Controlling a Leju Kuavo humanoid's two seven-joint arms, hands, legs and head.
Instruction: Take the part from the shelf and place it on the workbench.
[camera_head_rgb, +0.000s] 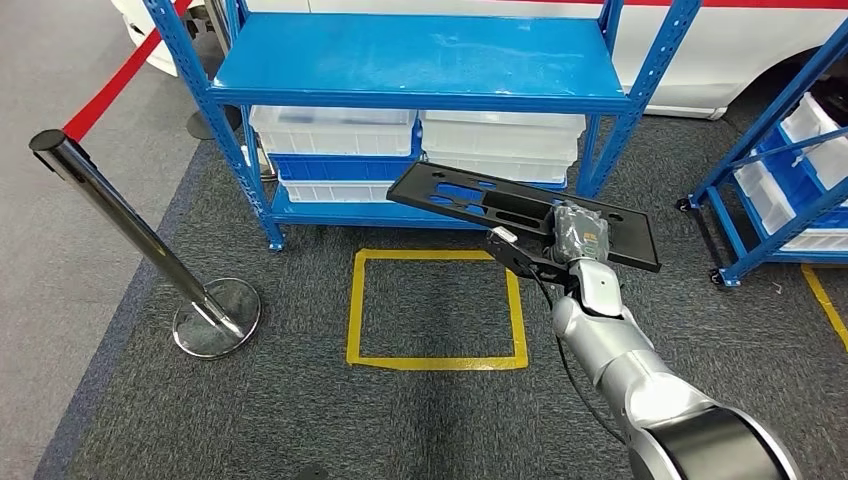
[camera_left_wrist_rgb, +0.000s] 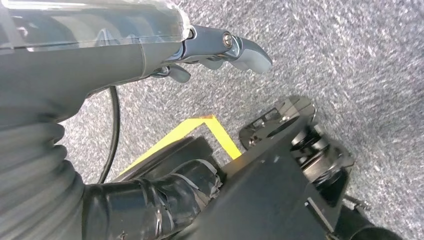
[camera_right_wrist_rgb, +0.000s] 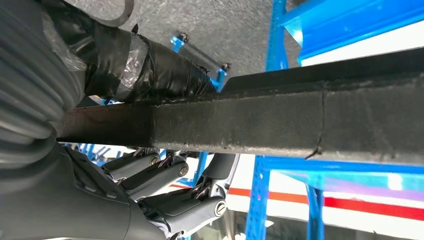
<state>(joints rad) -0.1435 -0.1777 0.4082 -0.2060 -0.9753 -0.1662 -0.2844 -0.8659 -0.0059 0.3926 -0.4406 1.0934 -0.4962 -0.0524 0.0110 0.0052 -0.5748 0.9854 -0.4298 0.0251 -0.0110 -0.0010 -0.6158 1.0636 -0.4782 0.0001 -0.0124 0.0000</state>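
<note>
Gripping a flat black part (camera_head_rgb: 520, 212), the right hand (camera_head_rgb: 572, 240) sits right of centre in the head view, at the end of a silver arm (camera_head_rgb: 640, 380) rising from the lower right corner. That part is a long plate with cut-out slots, held tilted in the air in front of a blue shelf (camera_head_rgb: 415, 60) across the top of the frame. White and blue bins (camera_head_rgb: 335, 130) sit on the shelf's lower level. Below the part, a yellow tape square (camera_head_rgb: 437, 308) marks the grey carpet. A chrome post (camera_head_rgb: 130, 235) with a red belt stands at the left. In the right wrist view the part's dark edge (camera_right_wrist_rgb: 280, 125) crosses the middle, fingers (camera_right_wrist_rgb: 170, 200) curled beneath it. In the left wrist view the left hand (camera_left_wrist_rgb: 220, 50), upper middle, hangs over carpet, fingers loosely apart and holding nothing.
</note>
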